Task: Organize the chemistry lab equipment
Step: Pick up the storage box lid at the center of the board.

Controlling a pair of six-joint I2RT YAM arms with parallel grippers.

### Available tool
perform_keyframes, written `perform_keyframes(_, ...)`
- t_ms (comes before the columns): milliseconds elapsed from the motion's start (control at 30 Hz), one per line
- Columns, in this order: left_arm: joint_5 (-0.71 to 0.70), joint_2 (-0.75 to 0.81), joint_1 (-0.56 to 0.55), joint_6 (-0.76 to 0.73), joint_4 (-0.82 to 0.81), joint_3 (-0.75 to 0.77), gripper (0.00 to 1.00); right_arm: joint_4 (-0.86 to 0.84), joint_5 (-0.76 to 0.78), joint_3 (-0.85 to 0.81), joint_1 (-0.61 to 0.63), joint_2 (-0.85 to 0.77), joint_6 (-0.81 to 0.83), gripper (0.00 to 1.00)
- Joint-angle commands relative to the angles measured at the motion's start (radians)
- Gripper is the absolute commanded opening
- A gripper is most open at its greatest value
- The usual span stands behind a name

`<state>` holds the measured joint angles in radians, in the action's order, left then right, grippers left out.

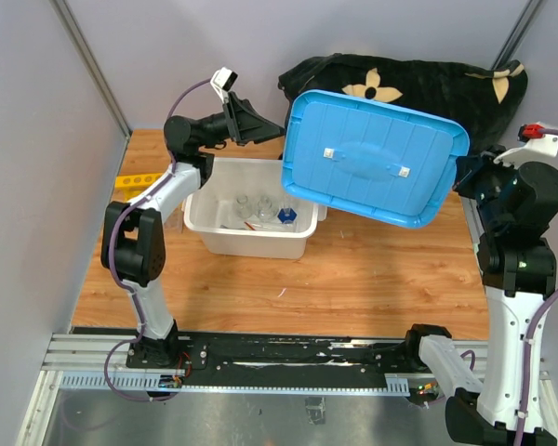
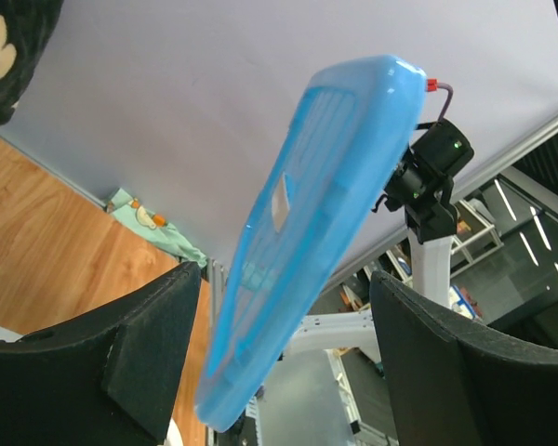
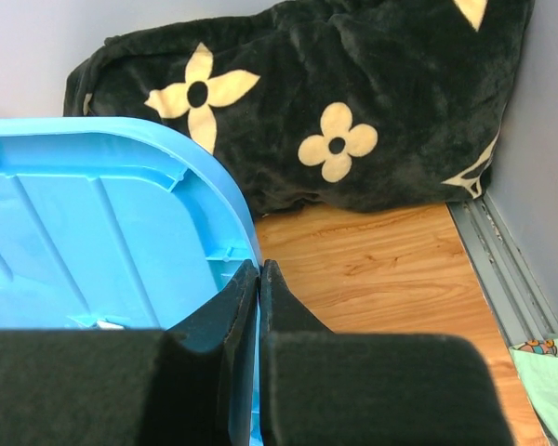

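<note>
Small clear glass flasks and beakers (image 1: 251, 210) and a blue-capped item (image 1: 285, 216) lie inside the white tub (image 1: 205, 223). The yellow tube rack (image 1: 135, 180) sits at the table's far left, partly behind the left arm. My right gripper (image 3: 259, 269) is shut on the rim of the blue lid (image 1: 372, 158) and holds it tilted in the air over the tub's right side. The lid also shows in the left wrist view (image 2: 298, 232). My left gripper (image 1: 265, 128) is open and empty, raised above the tub's back right, with the lid's near edge between its fingers but apart from them.
A black cloth with cream flowers (image 1: 391, 84) lies bunched at the back right, also in the right wrist view (image 3: 353, 102). Grey walls close the left and back. A metal rail (image 1: 260, 358) runs along the near edge.
</note>
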<state>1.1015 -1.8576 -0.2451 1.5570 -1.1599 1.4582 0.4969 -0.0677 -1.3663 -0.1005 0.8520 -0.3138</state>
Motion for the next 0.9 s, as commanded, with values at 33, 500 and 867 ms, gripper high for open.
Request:
perform_keyframes(33,0.047,0.062,-0.026,-0.013,-0.035,-0.004,0.78,-0.060,-0.013,0.012,-0.007,0.003,-0.025,0.01)
perform_keyframes(500,0.078,0.110,-0.059,-0.238,0.196,-0.067,0.61,-0.082,-0.039,0.004,-0.006,0.041,-0.042,0.01)
perform_keyframes(867,0.022,0.150,-0.063,-0.507,0.471,-0.039,0.47,-0.094,-0.055,0.006,-0.004,0.059,-0.059,0.01)
